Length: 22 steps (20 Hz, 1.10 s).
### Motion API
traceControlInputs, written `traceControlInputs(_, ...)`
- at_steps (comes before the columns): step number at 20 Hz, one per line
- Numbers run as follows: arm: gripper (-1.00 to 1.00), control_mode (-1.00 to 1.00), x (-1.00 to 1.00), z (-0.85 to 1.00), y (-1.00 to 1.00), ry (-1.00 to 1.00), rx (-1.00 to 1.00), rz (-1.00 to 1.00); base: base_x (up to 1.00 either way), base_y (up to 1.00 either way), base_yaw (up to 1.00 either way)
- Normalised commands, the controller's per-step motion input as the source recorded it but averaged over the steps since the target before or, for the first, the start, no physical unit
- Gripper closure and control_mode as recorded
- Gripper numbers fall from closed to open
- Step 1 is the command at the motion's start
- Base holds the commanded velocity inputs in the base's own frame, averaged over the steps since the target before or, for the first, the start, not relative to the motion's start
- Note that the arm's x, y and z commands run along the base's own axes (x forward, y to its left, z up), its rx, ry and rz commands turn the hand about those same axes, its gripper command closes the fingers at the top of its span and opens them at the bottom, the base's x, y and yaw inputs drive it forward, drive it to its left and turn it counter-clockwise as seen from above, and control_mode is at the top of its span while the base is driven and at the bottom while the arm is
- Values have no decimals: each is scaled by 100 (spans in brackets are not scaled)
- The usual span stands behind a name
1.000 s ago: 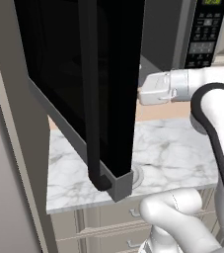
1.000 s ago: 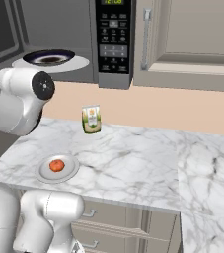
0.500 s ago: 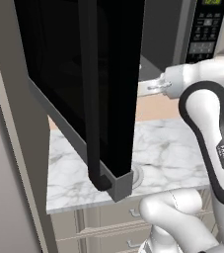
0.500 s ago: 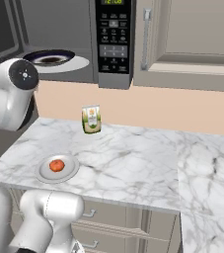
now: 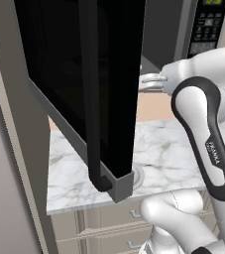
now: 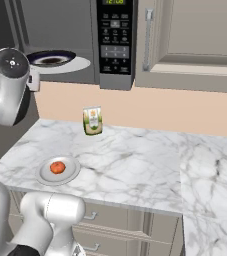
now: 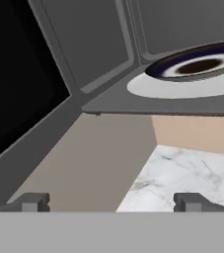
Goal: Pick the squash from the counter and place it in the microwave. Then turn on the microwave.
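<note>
From the left base view, the microwave's [image 5: 84, 94] open door hides part of the counter [image 5: 173, 149]. From the right, the squash [image 6: 57, 167], small, round, orange-red, sits on a white plate [image 6: 70, 174] near the counter's front left corner; a carton [image 6: 92, 120] stands near its back edge. In my hand view my fingers [image 7: 32, 202] stand wide apart, empty, below the microwave's glass turntable [image 7: 182, 86].

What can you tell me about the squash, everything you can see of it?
The squash is a small round orange-red lump with a smooth skin. It sits in the middle of a shallow white plate, much smaller than the plate, near the front left of the marble counter. Only the plate touches it.
</note>
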Motion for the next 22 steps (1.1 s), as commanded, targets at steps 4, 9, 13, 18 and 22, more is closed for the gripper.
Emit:
traceControlInputs(4,-100,-100,15,-16,-15,9,-9,-11,0,0,0)
traceControlInputs(9,-100,-100,18,-14,-6,12,-10,-9,0,0,0)
traceControlInputs(13,-100,-100,14,-15,-10,10,-8,-5,0,0,0)
traceControlInputs(18,-100,-100,10,-13,-10,12,-8,0,0,0,0)
traceControlInputs(22,-100,-100,10,-28,-2,15,-13,0,0,0,0)
